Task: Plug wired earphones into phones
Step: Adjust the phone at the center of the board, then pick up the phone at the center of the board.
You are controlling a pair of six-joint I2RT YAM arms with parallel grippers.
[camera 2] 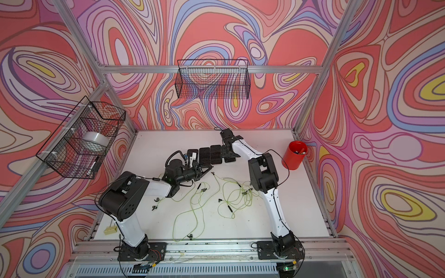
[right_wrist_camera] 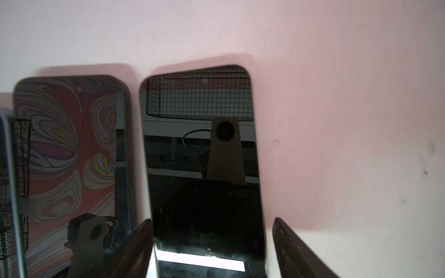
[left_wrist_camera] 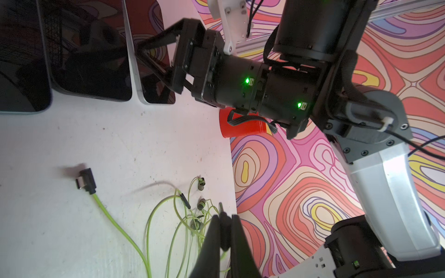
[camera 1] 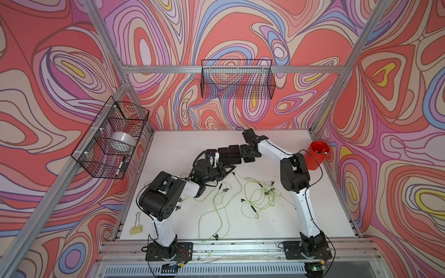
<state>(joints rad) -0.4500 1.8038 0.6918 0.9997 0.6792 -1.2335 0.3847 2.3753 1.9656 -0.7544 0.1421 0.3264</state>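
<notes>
Several black phones [camera 1: 224,154] [camera 2: 204,155] lie side by side at the back of the white table. My right gripper [camera 1: 250,157] [right_wrist_camera: 212,231] stands open astride the rightmost phone [right_wrist_camera: 204,168]. One finger [right_wrist_camera: 142,240] is at the phone's edge and the other stands apart from it. My left gripper [camera 1: 231,168] [left_wrist_camera: 224,228] is shut on a dark plug [left_wrist_camera: 220,207] of the yellow-green wired earphones [camera 1: 262,192] [camera 2: 238,195], just in front of the phone row. A second plug [left_wrist_camera: 85,181] lies loose on the table.
A red cup [camera 1: 315,155] stands at the table's right edge. Wire baskets hang on the back wall [camera 1: 237,79] and the left wall [camera 1: 113,137]. A binder clip [camera 1: 136,229] lies at the front left. Earphone cables sprawl across the table's middle and front.
</notes>
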